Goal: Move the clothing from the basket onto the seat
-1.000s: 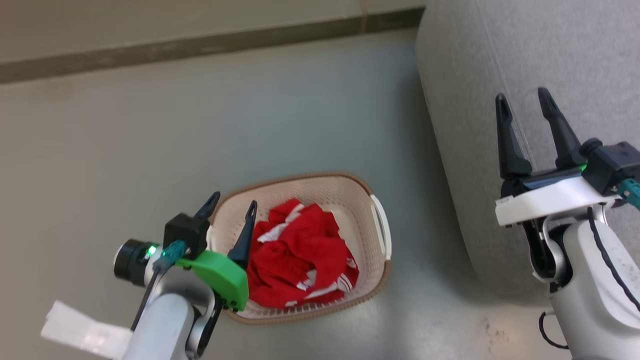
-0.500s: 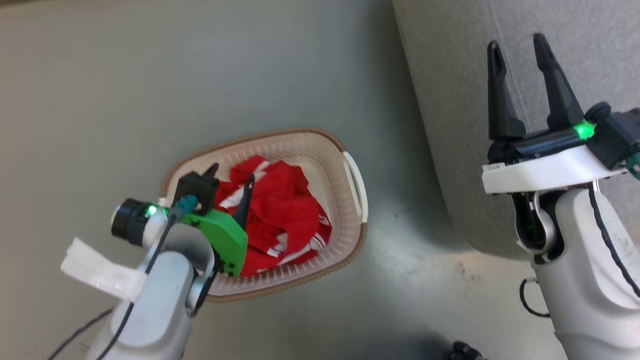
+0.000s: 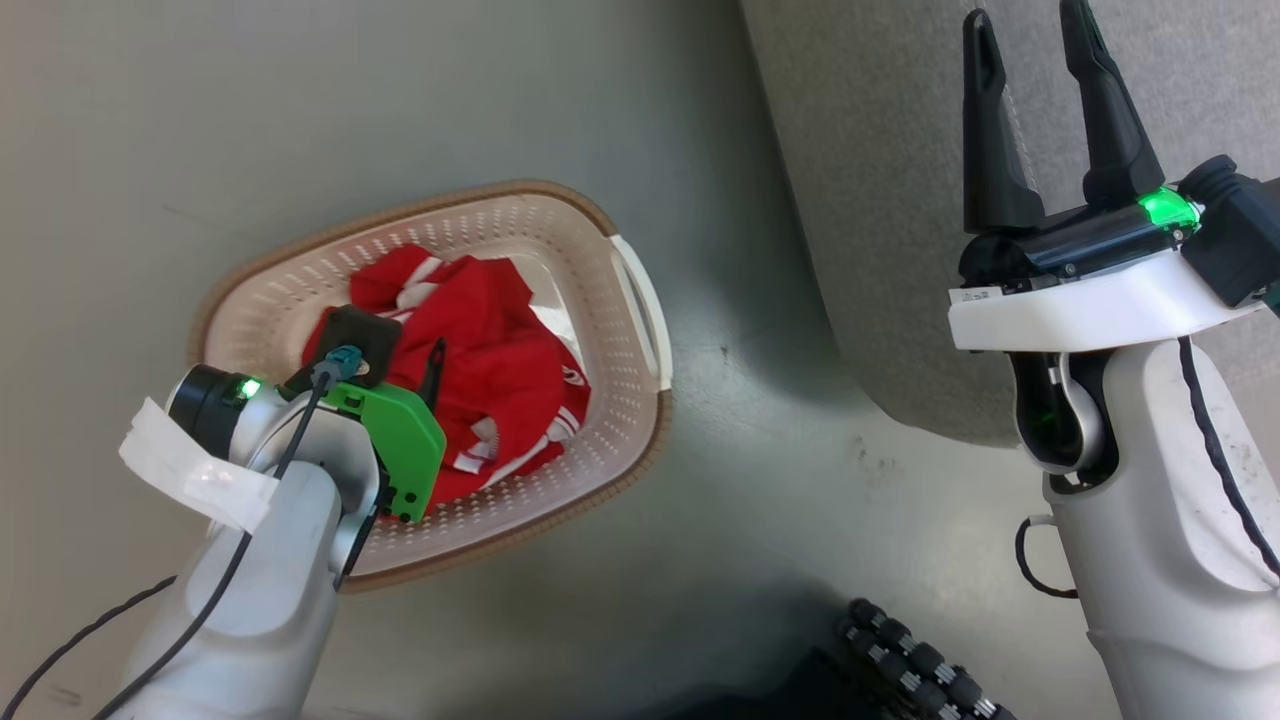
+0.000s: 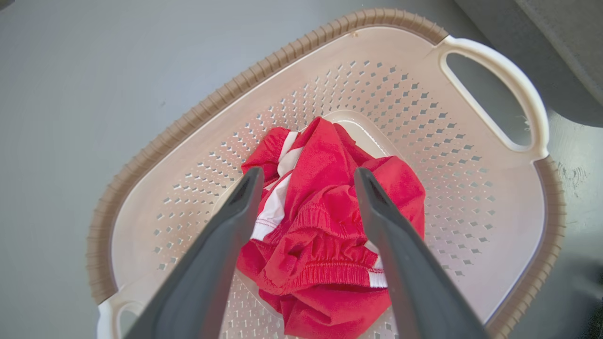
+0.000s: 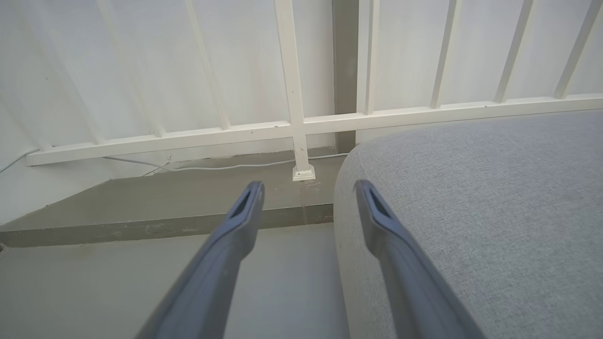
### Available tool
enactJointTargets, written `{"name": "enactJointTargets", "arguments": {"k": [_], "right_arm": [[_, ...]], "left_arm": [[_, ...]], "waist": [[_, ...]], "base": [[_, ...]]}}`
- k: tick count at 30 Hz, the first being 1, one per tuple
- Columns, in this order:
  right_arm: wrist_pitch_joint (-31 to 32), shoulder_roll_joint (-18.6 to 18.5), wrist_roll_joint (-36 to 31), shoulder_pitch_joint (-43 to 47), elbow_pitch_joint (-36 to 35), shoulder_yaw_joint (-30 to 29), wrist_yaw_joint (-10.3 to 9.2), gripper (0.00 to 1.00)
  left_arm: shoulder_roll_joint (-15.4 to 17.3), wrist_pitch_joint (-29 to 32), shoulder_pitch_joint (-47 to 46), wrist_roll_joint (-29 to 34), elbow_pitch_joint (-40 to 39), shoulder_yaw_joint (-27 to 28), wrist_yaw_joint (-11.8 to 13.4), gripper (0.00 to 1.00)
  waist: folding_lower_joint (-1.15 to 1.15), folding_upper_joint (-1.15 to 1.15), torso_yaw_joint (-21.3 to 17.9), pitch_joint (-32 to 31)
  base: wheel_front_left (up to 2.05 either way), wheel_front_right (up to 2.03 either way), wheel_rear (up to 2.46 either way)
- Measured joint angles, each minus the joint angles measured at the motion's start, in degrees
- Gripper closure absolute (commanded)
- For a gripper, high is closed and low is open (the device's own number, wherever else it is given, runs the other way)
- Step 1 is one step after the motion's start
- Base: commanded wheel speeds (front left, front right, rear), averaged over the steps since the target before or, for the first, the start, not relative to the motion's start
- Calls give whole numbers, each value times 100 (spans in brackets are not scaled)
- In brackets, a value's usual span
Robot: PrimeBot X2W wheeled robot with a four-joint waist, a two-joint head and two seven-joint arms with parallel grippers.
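The grey floor (image 3: 300,100) takes up most of the head view. The seat (image 3: 880,150) is at the far right, cut off by the frame, so only a rounded corner and a stretch of seam show. The basket (image 3: 400,205) stands on the floor left of the seat and apart from it, and the left arm hides its near-left rim. The clothing (image 4: 325,221) lies bunched in the bottom of the basket, red with white stripes, too crumpled to tell one garment from two. The left gripper (image 4: 307,174) hangs over the heap with its fingers spread and nothing between them. Whether the tips touch the fabric is hard to judge. The right gripper (image 3: 1025,20) is above the seat's edge, fingers apart and empty, one tip clipped by the frame. A dark ribbed object (image 3: 920,660) at the near edge is cut off and unclear.
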Motion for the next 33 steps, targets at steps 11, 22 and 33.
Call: {"name": "enactJointTargets", "arguments": {"k": [11,22,33], "right_arm": [[0,112,0,-75,-82,-1,81,0],[0,140,0,-111,-140,-41,91,0],[-1,164,-3,-112,-140,-49,155,0]], "left_arm": [[2,104,-298,-34,664,14,-77,0],[136,277,-624,-86,1307,179,-73,0],[-27,526,-817,-174,1880,179,-132,0]], "waist": [[0,0,-340,468],[0,0,-483,776],[0,0,-506,927]], "base": [[0,0,0],[0,0,0],[0,0,0]]}}
